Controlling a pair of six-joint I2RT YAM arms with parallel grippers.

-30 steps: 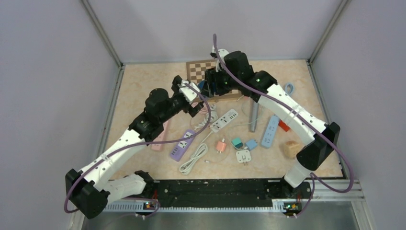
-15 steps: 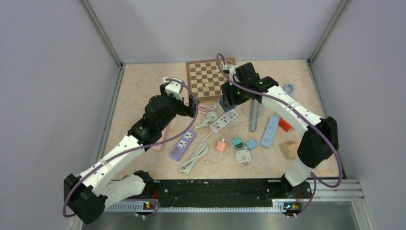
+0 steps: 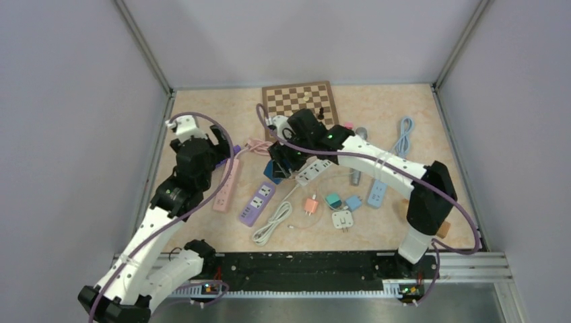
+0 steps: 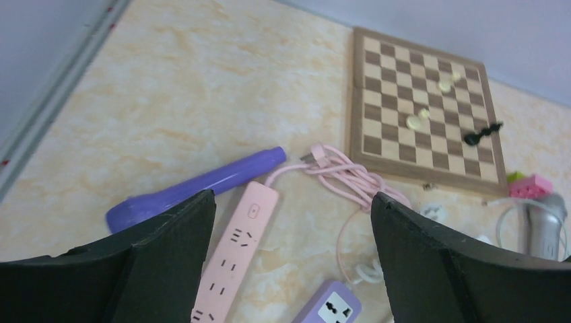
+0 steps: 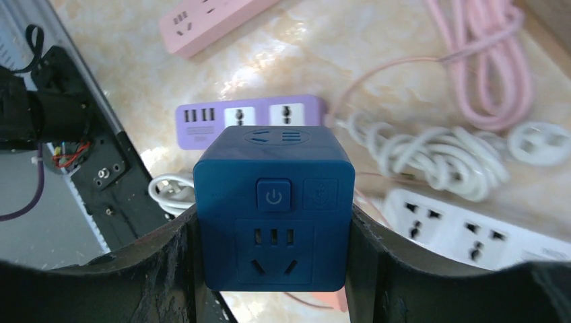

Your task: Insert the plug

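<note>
The blue cube socket (image 5: pixel 274 205) is clamped in the right jaws above mid-surface (image 3: pixel 202 108). The purple power strip (image 3: pixel 256 202) lies at its 7 o'clock and the white strip (image 3: pixel 315 168) at 3. The left jaws stand wide and empty at 9 o'clock, over the pink strip (image 4: pixel 232 252).

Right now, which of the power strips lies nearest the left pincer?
The pink strip, right by the left pincer; the purple strip, white strip and light-blue strip lie farther right.
</note>
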